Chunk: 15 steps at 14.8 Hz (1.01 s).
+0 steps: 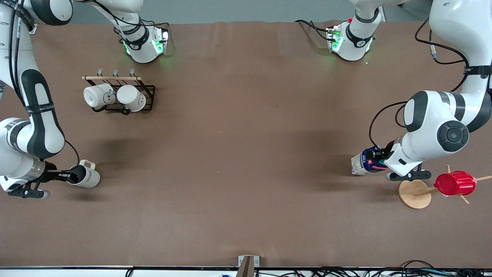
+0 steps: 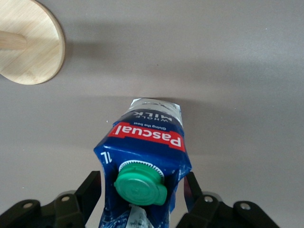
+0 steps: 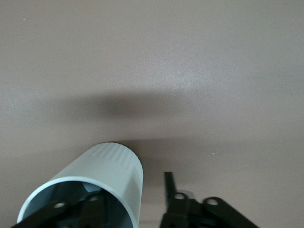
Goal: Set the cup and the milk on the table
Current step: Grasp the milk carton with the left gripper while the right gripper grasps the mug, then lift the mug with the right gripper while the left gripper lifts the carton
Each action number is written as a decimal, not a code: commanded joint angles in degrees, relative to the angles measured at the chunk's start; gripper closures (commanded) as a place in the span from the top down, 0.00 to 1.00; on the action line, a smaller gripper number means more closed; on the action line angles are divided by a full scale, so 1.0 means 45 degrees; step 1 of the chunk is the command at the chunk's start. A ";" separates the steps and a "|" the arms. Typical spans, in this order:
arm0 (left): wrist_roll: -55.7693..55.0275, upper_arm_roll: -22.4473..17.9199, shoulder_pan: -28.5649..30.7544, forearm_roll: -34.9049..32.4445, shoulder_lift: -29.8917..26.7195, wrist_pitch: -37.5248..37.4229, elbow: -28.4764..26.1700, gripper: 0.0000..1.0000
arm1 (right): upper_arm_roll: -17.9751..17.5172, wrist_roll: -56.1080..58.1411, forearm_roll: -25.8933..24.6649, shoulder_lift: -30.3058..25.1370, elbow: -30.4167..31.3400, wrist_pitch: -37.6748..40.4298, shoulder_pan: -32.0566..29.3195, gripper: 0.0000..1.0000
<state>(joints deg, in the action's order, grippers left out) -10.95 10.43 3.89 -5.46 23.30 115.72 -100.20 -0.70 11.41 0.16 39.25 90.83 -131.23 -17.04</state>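
Note:
The cream-beige cup (image 1: 86,177) with dark lettering stands on the brown table (image 1: 246,154) at the right arm's end. My right gripper (image 1: 71,177) is open at its rim: in the right wrist view (image 3: 133,190) one finger is inside the cup (image 3: 109,166) and the other finger (image 3: 168,186) is outside, apart from the wall. The milk (image 1: 365,163), a carton with a blue top, green cap and red label, is at the left arm's end. Its base touches the table and it stands upright. My left gripper (image 1: 378,154) is open around the dented top of the milk (image 2: 147,142), as the left wrist view (image 2: 141,184) shows.
A black rack (image 1: 148,94) with two white mugs stands near the right arm's base. A wooden stand (image 1: 413,194) carrying a red ribbed cup (image 1: 455,183) sits close beside the milk, nearer the front camera. Its round base also shows in the left wrist view (image 2: 33,52).

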 commanded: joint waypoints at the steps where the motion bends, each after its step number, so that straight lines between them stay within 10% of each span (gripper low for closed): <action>1: -0.0086 0.0065 0.0073 -0.0036 -0.0276 0.0281 -0.0390 0.76 | -0.0117 0.0219 0.0004 -0.0168 0.0148 0.0139 -0.0041 0.01; 8: -0.0086 0.0065 0.0073 0.0120 -0.0198 0.0690 -0.0623 0.66 | -0.0137 0.0200 0.0004 -0.2722 -0.0008 0.2596 0.0116 0.01; 15: -0.0144 0.0065 0.0034 0.0101 -0.0197 0.0789 -0.0566 0.21 | -0.0136 -0.0542 -0.0172 -0.5653 -0.0399 0.6287 0.0662 0.01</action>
<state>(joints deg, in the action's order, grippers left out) -10.95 10.47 3.90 -5.35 23.17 118.47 -101.98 -1.32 10.53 0.15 17.66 87.82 -106.06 -14.40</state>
